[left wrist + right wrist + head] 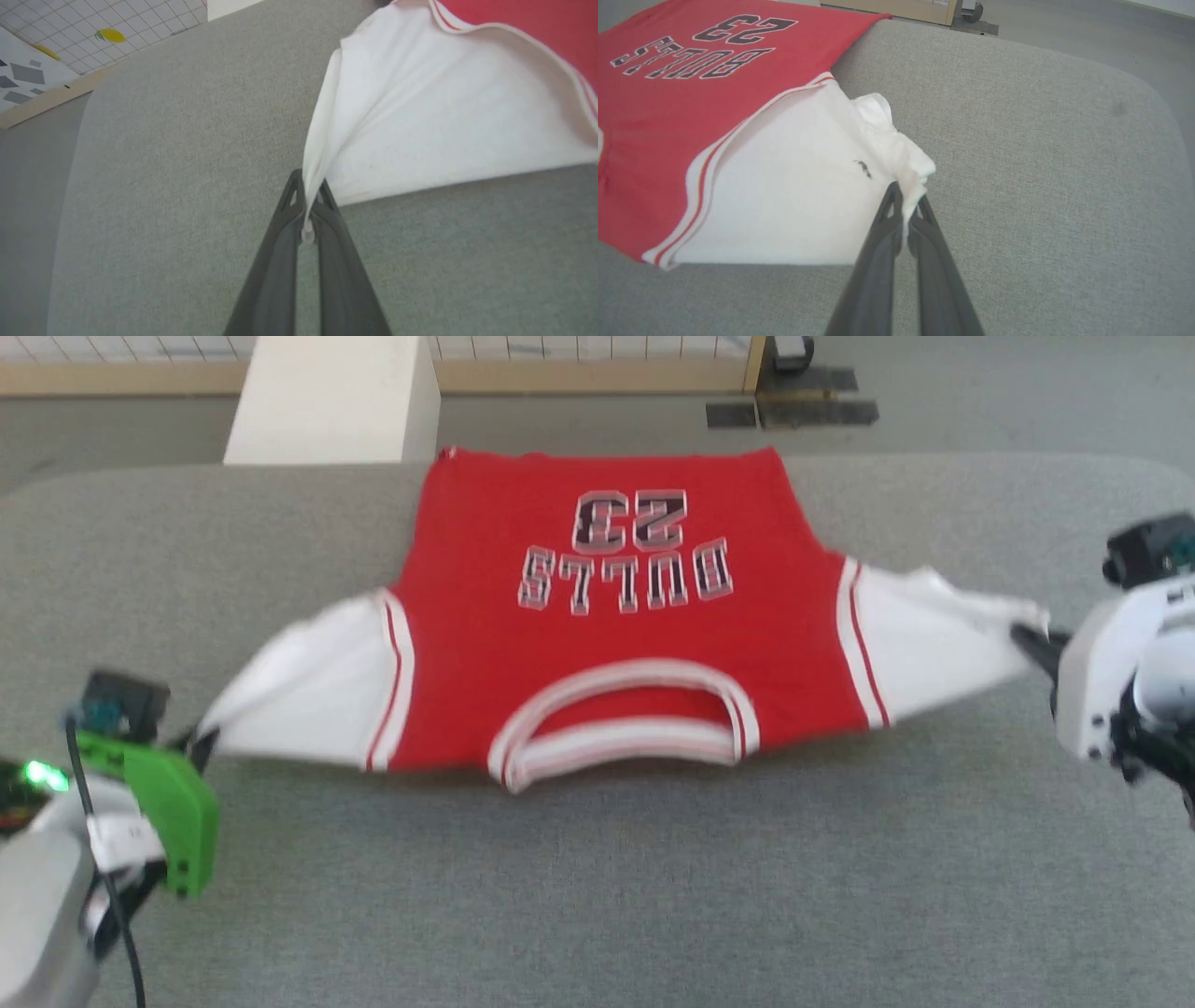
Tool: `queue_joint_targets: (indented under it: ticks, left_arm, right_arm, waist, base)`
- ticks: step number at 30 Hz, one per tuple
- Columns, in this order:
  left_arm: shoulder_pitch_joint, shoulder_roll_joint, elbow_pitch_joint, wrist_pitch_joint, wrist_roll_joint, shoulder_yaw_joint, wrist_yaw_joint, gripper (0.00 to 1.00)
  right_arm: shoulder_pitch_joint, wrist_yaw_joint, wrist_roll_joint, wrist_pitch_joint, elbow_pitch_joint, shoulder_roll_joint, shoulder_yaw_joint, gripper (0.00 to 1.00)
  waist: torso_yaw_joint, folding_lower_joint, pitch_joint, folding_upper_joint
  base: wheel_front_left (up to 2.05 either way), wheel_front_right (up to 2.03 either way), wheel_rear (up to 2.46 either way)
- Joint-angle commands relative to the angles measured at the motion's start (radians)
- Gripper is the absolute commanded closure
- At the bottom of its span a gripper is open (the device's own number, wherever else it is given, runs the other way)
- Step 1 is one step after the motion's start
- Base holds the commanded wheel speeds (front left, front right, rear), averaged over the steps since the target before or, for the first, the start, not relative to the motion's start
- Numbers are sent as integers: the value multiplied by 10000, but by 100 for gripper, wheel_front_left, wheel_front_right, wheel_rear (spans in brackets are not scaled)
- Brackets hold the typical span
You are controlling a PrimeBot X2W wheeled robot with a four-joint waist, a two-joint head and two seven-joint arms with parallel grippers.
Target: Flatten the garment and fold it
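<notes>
So, lower left of the head view: the left gripper (200,743) is pinched shut on that side's white sleeve tip of the red "23" jersey (616,644). The jersey lies mid-frame on the grey bench (597,896), long axis sleeve to sleeve, strung between both arms. Right edge: the right gripper (1029,639) is clamped on the other sleeve tip. I'd guess pulling outward flattens it.

Grey fabric tabletop (597,896) (rounded corners); white pillar (331,397) behind; grey floor (980,392) beyond.
</notes>
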Motion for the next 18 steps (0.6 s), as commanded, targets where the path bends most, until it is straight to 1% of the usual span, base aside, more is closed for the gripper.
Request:
queue_joint_targets:
  ticks: [1,4,6,10,12,15,18]
  left_arm:
    - [518,417,-233,203,-141,5,10,100]
    - [1463,943,-1059,587,-103,-253,22,100]
    - [2062,1142,-1557,785,-216,-315,101,100]
    - [3222,1402,-2512,1266,-651,-373,331,100]
    - [3766,1498,-2938,1518,-893,-383,504,100]
    - [4515,1616,-3452,1987,-1206,-504,712,100]
    - [4963,1471,-3994,2022,-1360,-551,1009,100]
  right_arm:
    - [470,-23,77,267,-202,-331,-150,100]
    - [1378,-23,172,868,-1063,-801,-190,100]
    - [1981,-23,302,1251,-1443,-1096,-438,100]
    - [3250,-23,656,2196,-2074,-1398,-1046,100]
    - [3899,-23,779,2729,-2394,-1442,-1354,100]
    - [4749,-23,803,3426,-2803,-1336,-1837,100]
    - [5502,-23,479,3918,-3207,-1135,-2267,100]
  waist:
    - [79,1,-468,0]
    - [138,1,-688,0]
    - [170,1,-805,0]
    - [248,1,-1002,0]
    - [274,1,-1056,0]
    - [292,1,-1085,0]
    - [329,1,-1048,0]
  base:
    - [0,0,0]
    - [0,0,0]
    - [0,0,0]
    - [0,0,0]
    - [0,0,0]
    - [0,0,0]
    - [0,0,0]
